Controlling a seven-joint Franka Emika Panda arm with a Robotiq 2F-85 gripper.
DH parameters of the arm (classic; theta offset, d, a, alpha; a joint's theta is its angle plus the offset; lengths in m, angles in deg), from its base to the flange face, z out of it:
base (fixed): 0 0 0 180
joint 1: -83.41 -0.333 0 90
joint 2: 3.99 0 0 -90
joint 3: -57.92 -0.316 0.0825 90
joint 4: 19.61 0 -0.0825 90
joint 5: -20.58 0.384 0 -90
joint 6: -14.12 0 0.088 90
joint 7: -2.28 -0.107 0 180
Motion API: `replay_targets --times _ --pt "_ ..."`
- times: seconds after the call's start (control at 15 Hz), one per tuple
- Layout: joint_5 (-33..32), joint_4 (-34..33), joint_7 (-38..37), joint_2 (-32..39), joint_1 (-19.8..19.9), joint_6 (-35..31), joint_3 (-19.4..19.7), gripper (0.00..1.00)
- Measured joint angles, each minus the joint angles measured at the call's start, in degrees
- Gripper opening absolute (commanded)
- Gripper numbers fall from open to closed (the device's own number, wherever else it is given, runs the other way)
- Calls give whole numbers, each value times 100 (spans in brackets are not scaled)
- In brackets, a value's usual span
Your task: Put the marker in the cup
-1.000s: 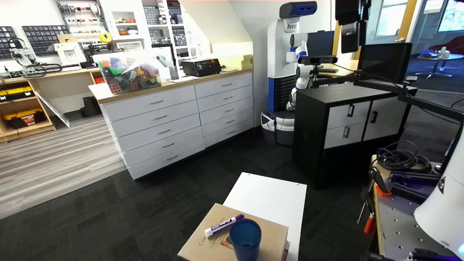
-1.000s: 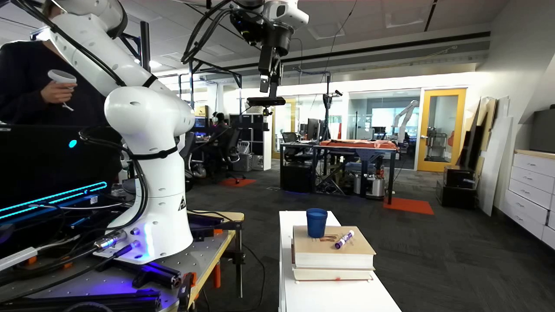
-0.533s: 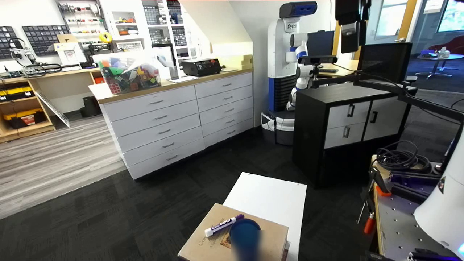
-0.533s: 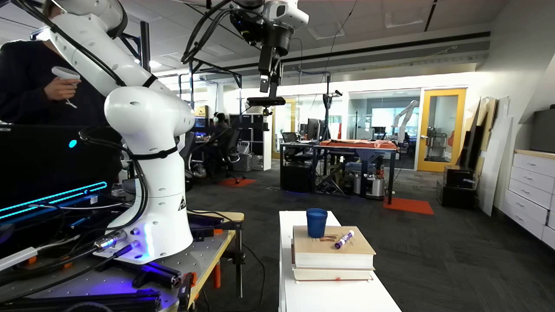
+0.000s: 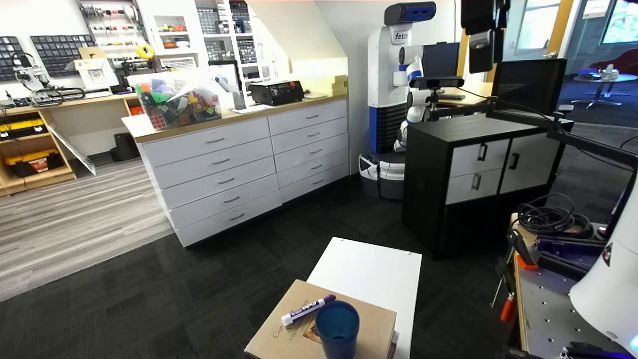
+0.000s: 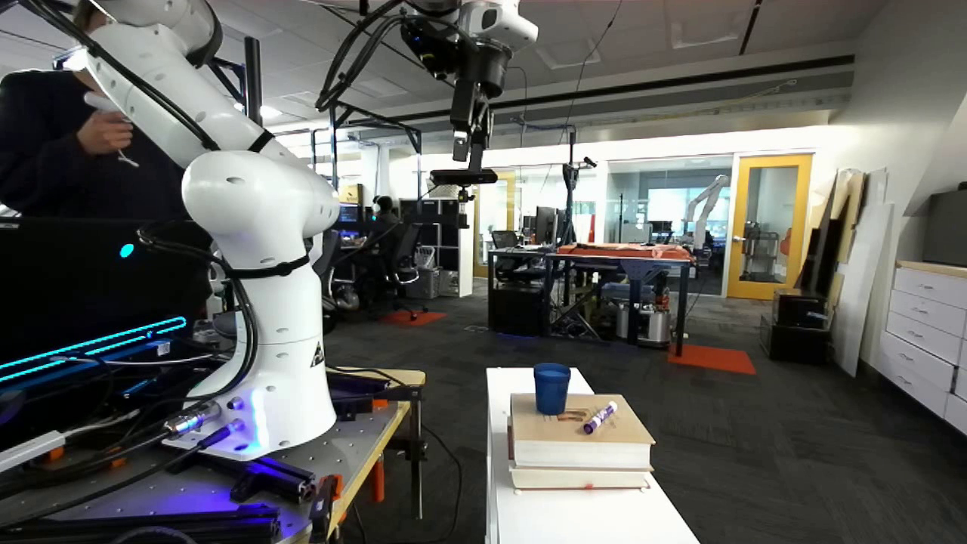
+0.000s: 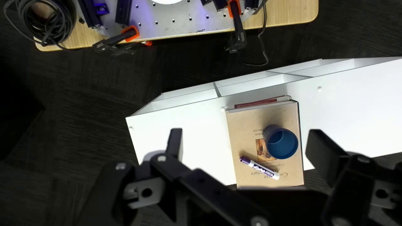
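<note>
Slim purple-and-white plastic marker lies flat on the tan hardcover book, just beside the upright blue cylindrical plastic cup; in the wrist view it is at the cup's near left, not touching. You may expect it light and stiff, not fragile, but smooth and willing to roll, so grasp across the middle of its barrel. Your black two-finger gripper hangs well above, its fingers spread wide and holding nothing. Against half a second ago, marker, cup and gripper have not moved, but in an exterior view a person's hand has tilted its white object.
</note>
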Motion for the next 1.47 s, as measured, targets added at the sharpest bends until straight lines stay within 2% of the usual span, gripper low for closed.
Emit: replay_targets --times 0.8,1.07,1.47 --pt "0 39 158 103 -16 -88 -12 100" --pt "-3 119 545 388 -104 -436 -36 100" --pt "-122 212 1382 946 -303 -1319 -39 100"
